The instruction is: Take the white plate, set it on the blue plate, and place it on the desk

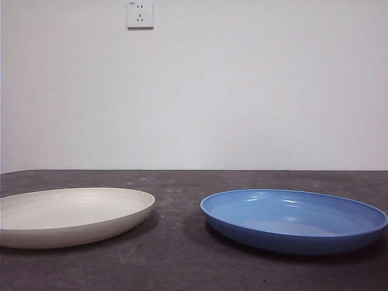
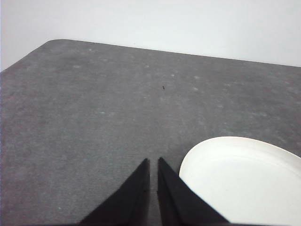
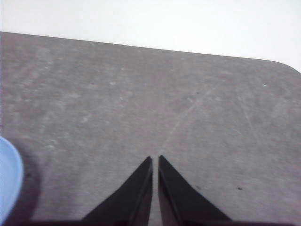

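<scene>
The white plate (image 1: 70, 215) lies flat on the desk (image 1: 182, 254) at the left in the front view. The blue plate (image 1: 294, 219) lies flat at the right, apart from it by a strip of bare desk. Neither arm shows in the front view. In the left wrist view my left gripper (image 2: 153, 161) is shut and empty above the desk, with the white plate (image 2: 244, 181) just beside it. In the right wrist view my right gripper (image 3: 155, 158) is shut and empty above bare desk, and an edge of the blue plate (image 3: 8, 179) shows at the side.
A white wall with a power socket (image 1: 140, 14) stands behind the desk. The desk's far edge (image 2: 164, 49) and a rounded corner (image 3: 287, 63) show in the wrist views.
</scene>
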### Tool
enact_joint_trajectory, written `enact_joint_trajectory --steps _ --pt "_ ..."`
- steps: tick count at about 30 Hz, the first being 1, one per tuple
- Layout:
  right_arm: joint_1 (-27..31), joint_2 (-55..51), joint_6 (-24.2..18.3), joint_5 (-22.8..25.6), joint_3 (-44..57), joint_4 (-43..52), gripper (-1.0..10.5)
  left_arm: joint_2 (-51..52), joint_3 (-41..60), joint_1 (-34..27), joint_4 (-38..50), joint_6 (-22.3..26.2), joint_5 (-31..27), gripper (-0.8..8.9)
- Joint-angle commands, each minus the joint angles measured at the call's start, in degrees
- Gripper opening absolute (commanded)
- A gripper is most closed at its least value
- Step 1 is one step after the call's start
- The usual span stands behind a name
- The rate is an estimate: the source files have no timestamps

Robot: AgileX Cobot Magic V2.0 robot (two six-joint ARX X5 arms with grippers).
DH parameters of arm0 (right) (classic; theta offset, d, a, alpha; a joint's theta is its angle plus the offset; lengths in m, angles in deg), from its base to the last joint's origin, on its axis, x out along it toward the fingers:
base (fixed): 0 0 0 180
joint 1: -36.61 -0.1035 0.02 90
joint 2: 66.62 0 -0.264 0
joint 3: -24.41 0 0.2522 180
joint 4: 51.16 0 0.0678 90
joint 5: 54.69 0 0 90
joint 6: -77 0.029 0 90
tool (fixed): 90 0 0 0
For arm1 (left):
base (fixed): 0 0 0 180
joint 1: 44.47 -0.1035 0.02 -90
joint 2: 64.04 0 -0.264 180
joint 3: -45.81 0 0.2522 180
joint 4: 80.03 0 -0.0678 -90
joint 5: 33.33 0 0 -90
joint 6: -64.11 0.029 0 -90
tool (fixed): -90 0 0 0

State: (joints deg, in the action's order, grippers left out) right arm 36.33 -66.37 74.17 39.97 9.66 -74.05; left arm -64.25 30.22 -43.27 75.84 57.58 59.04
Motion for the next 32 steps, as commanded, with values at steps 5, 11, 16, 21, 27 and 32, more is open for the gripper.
enact_joint_trajectory --steps 5,11,16,21,27,32 --pt "-0.02 -0.04 10.10 -2.69 0.20 1.16 0.1 0.02 0.50 0.07 -0.20 -2.73 0.68 0.16" --pt "-0.04 0.02 16.70 -3.41 -2.38 1.79 0.1 -1.33 -3.19 0.07 4.42 -6.51 0.63 0.16" --pt "-0.04 0.48 22.27 -3.34 -6.82 1.81 0.1 -6.08 -8.61 0.07 4.39 -7.80 0.61 0.16" --pt "-0.04 3.98 26.47 -4.07 -12.44 0.98 0.1 -12.74 -14.32 0.07 5.16 -9.84 0.74 0.16" --pt "-0.04 11.45 27.32 -11.30 -21.44 -4.07 0.1 -20.44 -24.48 0.09 2.16 -9.81 3.21 0.16" --pt "-0.28 18.67 27.21 -18.58 -29.44 -11.17 0.1 -26.77 -34.60 0.39 -4.46 -9.53 7.96 0.16"
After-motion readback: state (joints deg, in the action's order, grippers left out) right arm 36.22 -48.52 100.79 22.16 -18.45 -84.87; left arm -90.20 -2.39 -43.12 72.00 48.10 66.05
